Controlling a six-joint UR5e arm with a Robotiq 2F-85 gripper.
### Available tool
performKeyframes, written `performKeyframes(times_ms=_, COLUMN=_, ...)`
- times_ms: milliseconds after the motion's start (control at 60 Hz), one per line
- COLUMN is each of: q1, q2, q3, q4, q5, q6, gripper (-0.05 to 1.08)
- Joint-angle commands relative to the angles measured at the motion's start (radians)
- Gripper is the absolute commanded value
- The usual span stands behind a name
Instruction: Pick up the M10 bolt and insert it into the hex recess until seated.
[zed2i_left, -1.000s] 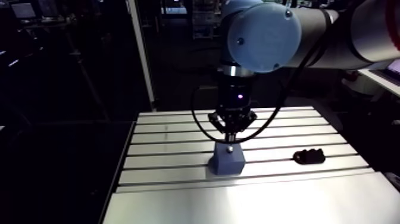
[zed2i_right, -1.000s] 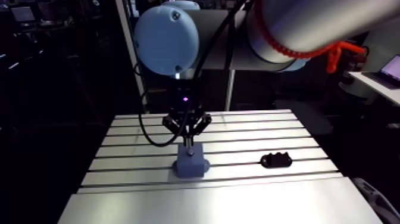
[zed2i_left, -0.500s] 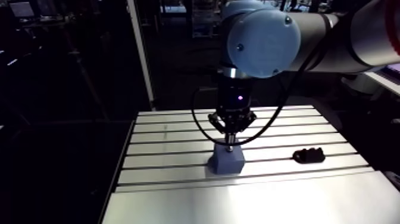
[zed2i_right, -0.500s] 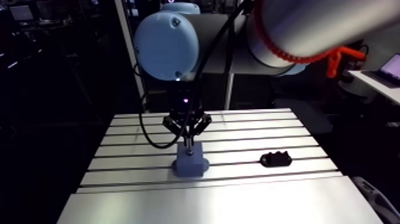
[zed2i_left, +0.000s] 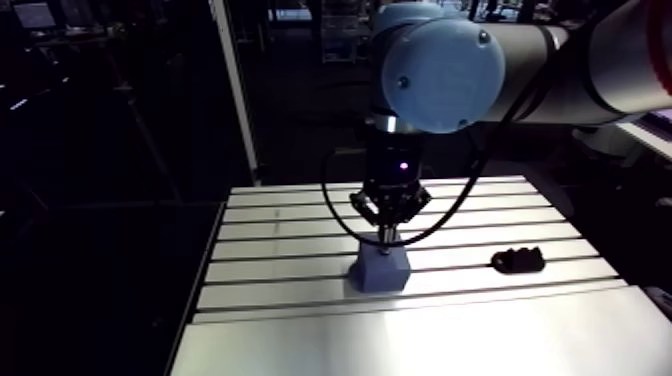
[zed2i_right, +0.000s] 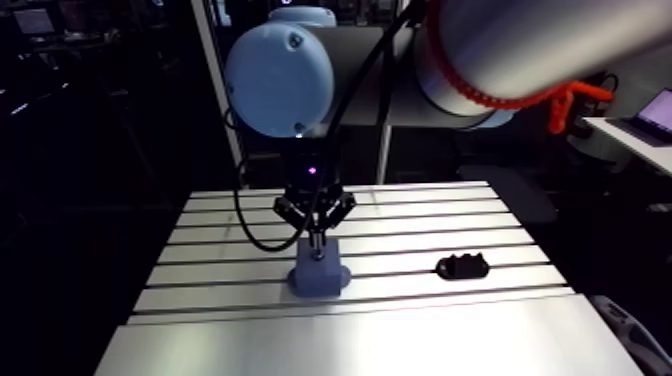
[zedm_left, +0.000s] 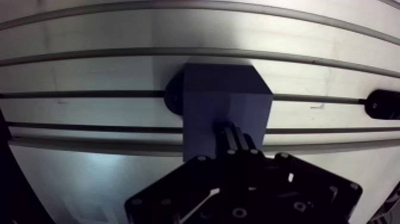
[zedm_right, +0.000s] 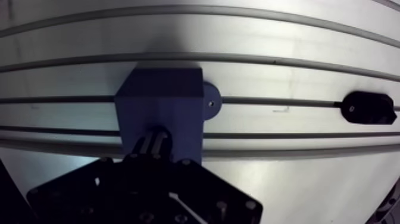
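M10 bolt (zed2i_left: 385, 247), in the arm view, shows only as a thin upright stub between the gripper (zed2i_left: 385, 236) and the top of the blue block (zed2i_left: 380, 275). The block stands mid-table (zed2i_left: 290, 250), with a small black fixture (zed2i_left: 517, 261) well to its right. In the wrist view the fingers (zedm_left: 230, 140) are drawn close together over the near part of the block's top, apparently pinched on the shank, though the bolt itself is mostly hidden under them. As a steel part it should be rigid, dense for its size and rather slick. The threaded shank looks like the best hold, kept plumb so the hex head meets the recess squarely.
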Motion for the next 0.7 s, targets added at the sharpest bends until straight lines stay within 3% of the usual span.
performKeyframes(times_ms=17, q1=-0.001, q2=0.002, q3=0.0, q4=0.0, q5=0.0, q6=0.0, gripper=1.08)
performKeyframes(times_ms=700, q1=0.001, q2=0.002, q3=0.003, q4=0.002, q5=0.002, q6=-0.006, gripper=1.08)
